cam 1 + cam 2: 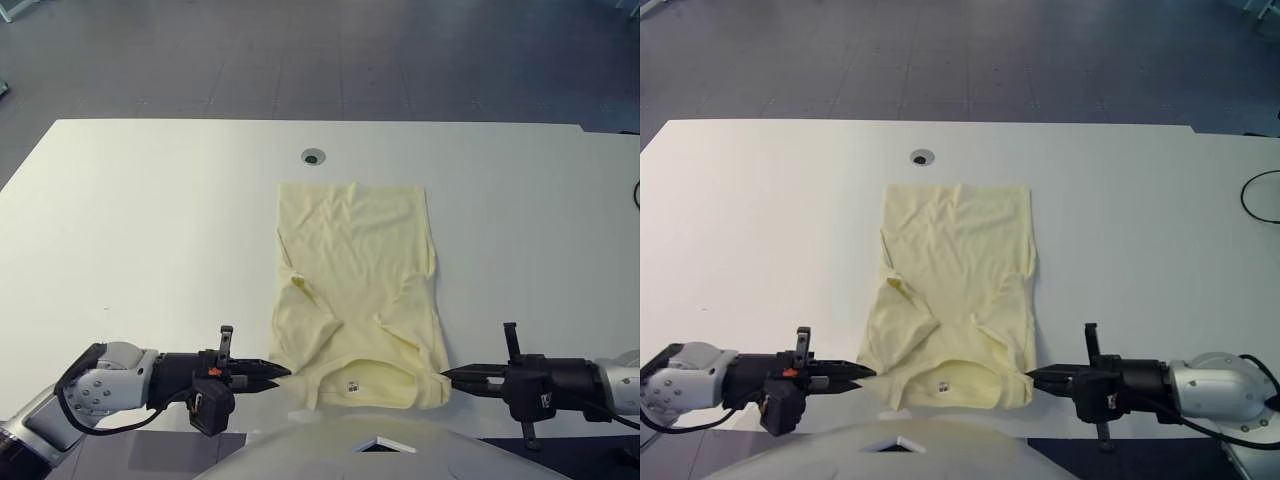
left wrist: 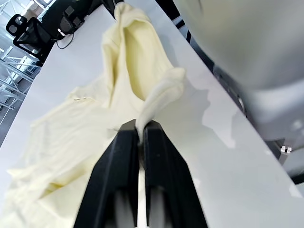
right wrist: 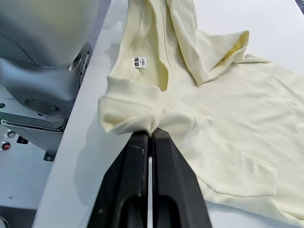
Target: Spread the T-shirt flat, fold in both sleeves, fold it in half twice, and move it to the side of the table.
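A pale yellow T-shirt [image 1: 356,290] lies on the white table [image 1: 150,250] with both sleeves folded inward, its collar and label toward the near edge. My left gripper [image 1: 282,373] is shut on the shirt's near left shoulder corner [image 2: 159,97], the fabric pinched between black fingers [image 2: 118,161]. At the near right shoulder corner, my right gripper [image 1: 447,377] is likewise shut on the cloth [image 3: 137,116], which bunches in front of its fingertips [image 3: 159,137]. Both corners are at the table's near edge.
A round cable hole [image 1: 314,156] sits in the table beyond the shirt's hem. Bare table stretches wide on both sides of the shirt. A dark cable [image 1: 1260,195] lies on the table at the far right. Grey floor lies past the far edge.
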Robot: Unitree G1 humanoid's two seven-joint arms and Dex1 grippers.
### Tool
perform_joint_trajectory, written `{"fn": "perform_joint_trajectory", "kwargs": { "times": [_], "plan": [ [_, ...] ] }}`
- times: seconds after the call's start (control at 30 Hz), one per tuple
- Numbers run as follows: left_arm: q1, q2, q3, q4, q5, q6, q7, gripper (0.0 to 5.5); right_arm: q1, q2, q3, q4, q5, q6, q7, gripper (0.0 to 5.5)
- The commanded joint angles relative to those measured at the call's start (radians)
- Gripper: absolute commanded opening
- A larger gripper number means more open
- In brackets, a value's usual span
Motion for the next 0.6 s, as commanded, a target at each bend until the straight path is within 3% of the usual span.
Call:
{"fn": "perform_joint_trajectory", "kwargs": {
  "times": [0.03, 0.33, 0.6],
  "plan": [
    [0.037, 0.065, 0.074, -0.08, -0.139, 0.101, -0.04, 0.02, -0.03, -0.023, -0.041, -0.023, 0.16, 0.109, 0.048, 0.0],
    [0.168, 0.081, 0.323, -0.177, -0.386, 0.28, -0.155, 0.02, -0.12, -0.02, -0.15, -0.059, 0.505, 0.388, 0.11, 0.0],
    [0.303, 0.019, 0.586, -0.331, -0.639, 0.486, -0.305, 0.02, -0.125, -0.013, -0.262, -0.117, 0.719, 0.603, 0.163, 0.0]
  ]
}}
